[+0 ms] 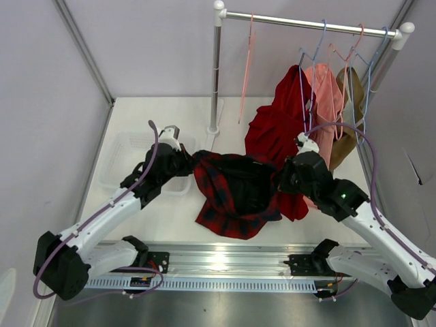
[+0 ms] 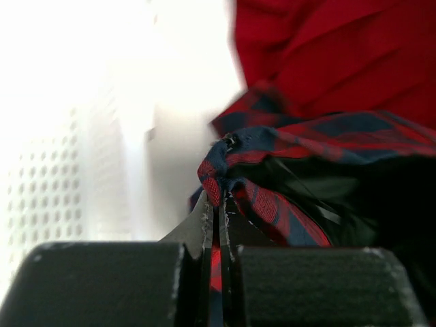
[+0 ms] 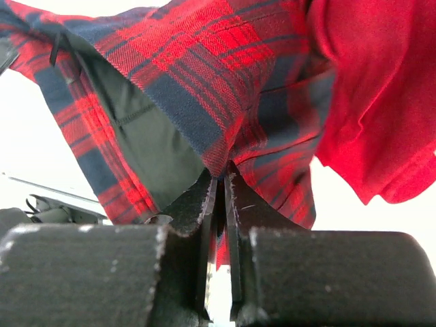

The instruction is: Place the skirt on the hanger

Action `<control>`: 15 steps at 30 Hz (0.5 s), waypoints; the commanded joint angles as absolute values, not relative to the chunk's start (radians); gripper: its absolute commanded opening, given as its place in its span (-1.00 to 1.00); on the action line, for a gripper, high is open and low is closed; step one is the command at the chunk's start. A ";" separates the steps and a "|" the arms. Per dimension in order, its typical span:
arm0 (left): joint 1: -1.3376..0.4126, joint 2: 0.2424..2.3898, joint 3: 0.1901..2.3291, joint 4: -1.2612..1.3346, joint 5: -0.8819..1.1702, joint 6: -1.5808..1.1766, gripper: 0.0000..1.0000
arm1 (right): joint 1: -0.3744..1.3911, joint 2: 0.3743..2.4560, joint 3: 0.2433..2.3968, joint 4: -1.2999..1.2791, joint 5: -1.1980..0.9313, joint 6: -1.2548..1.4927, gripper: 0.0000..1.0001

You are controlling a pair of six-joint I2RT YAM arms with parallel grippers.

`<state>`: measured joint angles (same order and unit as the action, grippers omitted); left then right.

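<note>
The red-and-black plaid skirt (image 1: pixel 235 194) hangs spread between my two grippers above the table, its dark lining showing. My left gripper (image 1: pixel 189 162) is shut on the skirt's left waist edge (image 2: pixel 216 182). My right gripper (image 1: pixel 285 176) is shut on its right edge (image 3: pixel 221 160). The pale-pink wire hanger (image 1: pixel 246 68) hangs empty on the rail at the back, left of the other hangers, beyond and above the skirt.
A garment rack (image 1: pixel 218 68) stands at the back with a solid red garment (image 1: pixel 276 126), a salmon-pink garment (image 1: pixel 327 102) and an olive one on blue and pink hangers. A white perforated basket (image 1: pixel 122 160) sits left. The red garment hangs just behind my right gripper.
</note>
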<state>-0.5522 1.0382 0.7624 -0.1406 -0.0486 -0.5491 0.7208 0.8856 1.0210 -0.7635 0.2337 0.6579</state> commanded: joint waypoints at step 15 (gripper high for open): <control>-0.391 1.210 0.738 -0.261 -0.138 -0.646 -1.00 | 0.756 0.960 0.831 -0.488 0.121 0.660 -0.87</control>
<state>-0.4500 1.2186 0.7479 -0.2153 -0.0765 -0.6456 0.7521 0.9455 0.8307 -0.5743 0.1398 0.6613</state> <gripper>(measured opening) 0.021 0.073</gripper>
